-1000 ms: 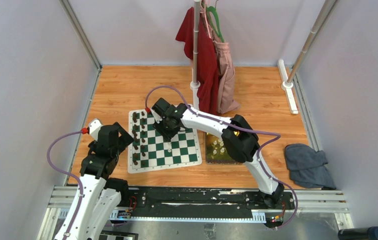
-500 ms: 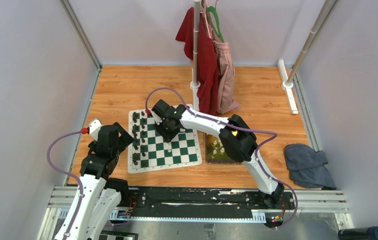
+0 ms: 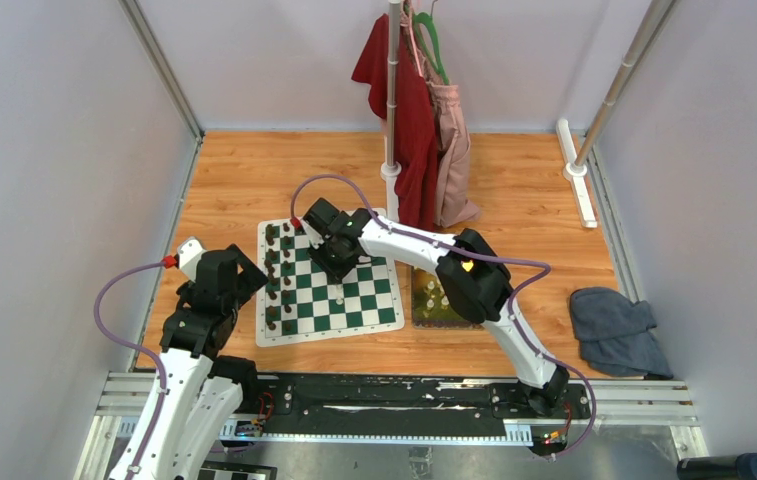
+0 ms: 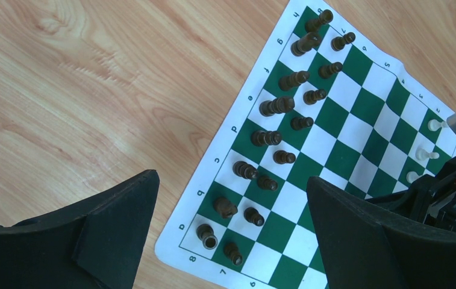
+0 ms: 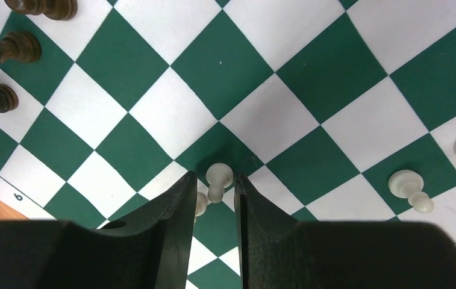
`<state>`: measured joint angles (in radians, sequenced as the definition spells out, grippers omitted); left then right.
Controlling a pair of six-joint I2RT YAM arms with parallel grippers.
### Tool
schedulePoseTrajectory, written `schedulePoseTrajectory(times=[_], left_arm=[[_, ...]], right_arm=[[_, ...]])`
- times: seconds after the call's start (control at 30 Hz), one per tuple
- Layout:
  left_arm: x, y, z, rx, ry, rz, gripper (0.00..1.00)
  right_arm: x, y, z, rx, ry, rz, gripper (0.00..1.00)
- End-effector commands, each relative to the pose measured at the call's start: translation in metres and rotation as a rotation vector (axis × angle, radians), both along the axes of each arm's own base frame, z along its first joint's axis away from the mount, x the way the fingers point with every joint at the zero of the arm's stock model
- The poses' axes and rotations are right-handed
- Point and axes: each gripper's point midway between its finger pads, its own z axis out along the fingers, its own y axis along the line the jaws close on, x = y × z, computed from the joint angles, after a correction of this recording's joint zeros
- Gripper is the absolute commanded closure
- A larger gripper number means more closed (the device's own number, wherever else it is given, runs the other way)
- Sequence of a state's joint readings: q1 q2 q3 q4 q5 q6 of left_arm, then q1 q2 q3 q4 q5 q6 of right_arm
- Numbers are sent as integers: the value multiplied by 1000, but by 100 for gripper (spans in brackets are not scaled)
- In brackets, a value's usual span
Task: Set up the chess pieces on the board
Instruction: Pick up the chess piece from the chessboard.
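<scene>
Right arm [image 3: 414, 245] has sunk a little over the board [image 3: 374, 300]; right claw [image 5: 215, 179] straddles a cream pawn [image 5: 219, 174], cannot tell if pinched. Left claw [image 4: 232, 180] gapes. Next: close, lift, reseat.

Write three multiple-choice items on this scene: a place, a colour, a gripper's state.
1. In the top view, relative to the board, the tray lies: A) to its left B) to its right C) on it
2. The chessmen in two rows along the board's left side are: A) dark brown B) red C) blue
3. The left gripper is: A) open, holding nothing B) shut on a pawn C) shut on a cloth
Key: B, the tray sits beyond the board's right edge. A, the left wrist view shows them dark. A, its fingers stand wide apart.
</scene>
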<state>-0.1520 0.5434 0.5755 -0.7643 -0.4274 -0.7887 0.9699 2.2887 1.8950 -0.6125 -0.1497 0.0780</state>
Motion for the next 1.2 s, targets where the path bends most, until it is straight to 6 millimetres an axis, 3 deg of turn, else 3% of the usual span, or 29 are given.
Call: schedulePoseTrajectory(times=[0.0,0.83,1.17], left_arm=[[1,3,-2,15,1,10,0],[1,2,-2,13,-1,3,0],[1,3,-2,11,-3,5,0]], right_arm=[[7,1,1,0,4,-8,66],[8,-3,-1,-21,0,-19,70],[9,-6,-2,-34,-6,-26,78]])
